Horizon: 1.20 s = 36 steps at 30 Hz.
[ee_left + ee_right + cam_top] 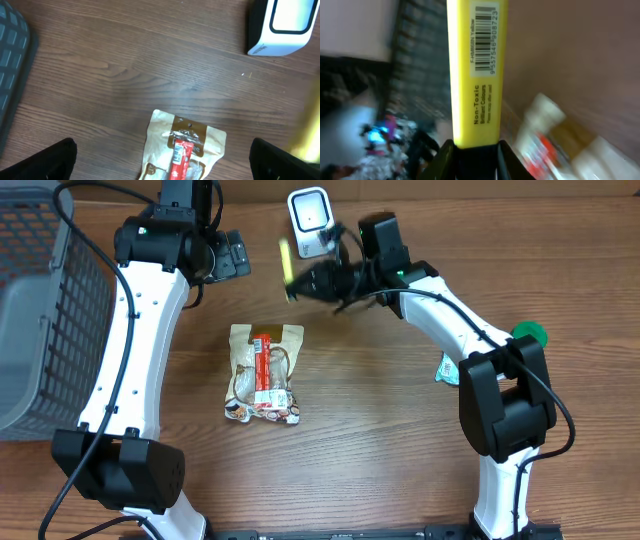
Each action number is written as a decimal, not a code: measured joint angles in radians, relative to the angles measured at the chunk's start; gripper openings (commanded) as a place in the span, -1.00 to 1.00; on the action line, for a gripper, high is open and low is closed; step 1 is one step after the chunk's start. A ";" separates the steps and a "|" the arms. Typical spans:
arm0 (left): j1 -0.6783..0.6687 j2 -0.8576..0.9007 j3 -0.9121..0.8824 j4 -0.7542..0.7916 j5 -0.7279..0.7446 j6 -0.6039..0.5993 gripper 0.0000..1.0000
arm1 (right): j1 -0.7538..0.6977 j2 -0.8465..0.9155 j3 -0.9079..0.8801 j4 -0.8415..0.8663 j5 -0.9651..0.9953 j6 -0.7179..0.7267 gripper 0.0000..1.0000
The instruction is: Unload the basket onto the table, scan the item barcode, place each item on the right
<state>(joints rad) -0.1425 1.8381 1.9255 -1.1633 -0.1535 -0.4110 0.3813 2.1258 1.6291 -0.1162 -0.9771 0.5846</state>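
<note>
Gripping a yellow highlighter (475, 70) over wood-grain table (380, 440), right fingers (442, 161); left fingers (45, 162) wide.

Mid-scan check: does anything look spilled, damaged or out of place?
Nothing stands out. The yellow plastic highlighter sits straight in the right gripper, barcode label intact, near the white box-shaped scanner; the beige snack packet lies flat on the wooden table.

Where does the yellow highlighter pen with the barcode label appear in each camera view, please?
Overhead: the yellow highlighter pen sits upper centre, beside the white scanner.
Left wrist: likely the yellow blur at the right edge.
Right wrist: centre, upright between the fingers.
Shared landmark: the beige snack pouch.
</note>
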 measured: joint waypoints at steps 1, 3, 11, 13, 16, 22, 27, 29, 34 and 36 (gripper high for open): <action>0.000 0.000 0.000 0.000 0.000 0.000 1.00 | 0.000 0.000 0.002 0.081 -0.014 0.058 -0.93; 0.000 0.000 0.000 0.000 0.000 0.000 1.00 | -0.002 0.014 0.023 0.226 -0.042 0.177 -0.93; 0.000 0.000 0.000 0.000 0.000 0.000 0.99 | -0.029 0.280 0.169 0.524 -0.085 0.468 -0.93; 0.000 0.000 0.000 0.000 0.000 0.000 1.00 | -0.036 0.359 0.176 0.572 -0.084 0.514 -0.93; 0.000 0.000 0.000 0.000 0.000 0.000 0.99 | -0.048 0.445 0.176 0.626 -0.068 0.597 -0.93; 0.000 0.000 0.000 0.000 0.000 0.000 1.00 | -0.068 0.488 0.179 0.692 -0.043 0.741 -0.93; 0.000 0.000 0.000 0.000 0.000 0.000 0.99 | -0.087 0.488 0.188 0.740 -0.035 0.853 -0.93; 0.000 0.000 0.000 0.000 0.000 0.000 1.00 | -0.088 0.488 0.188 0.785 -0.034 0.905 -0.93; 0.000 0.000 0.000 0.000 0.000 0.000 0.99 | -0.087 0.488 0.191 0.815 -0.003 0.992 -0.93; 0.000 0.000 0.000 0.000 0.000 0.000 0.99 | -0.087 0.488 0.191 0.815 0.025 1.016 -0.93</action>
<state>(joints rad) -0.1425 1.8381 1.9255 -1.1633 -0.1535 -0.4110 0.2943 2.6137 1.8198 0.6991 -0.9520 1.6009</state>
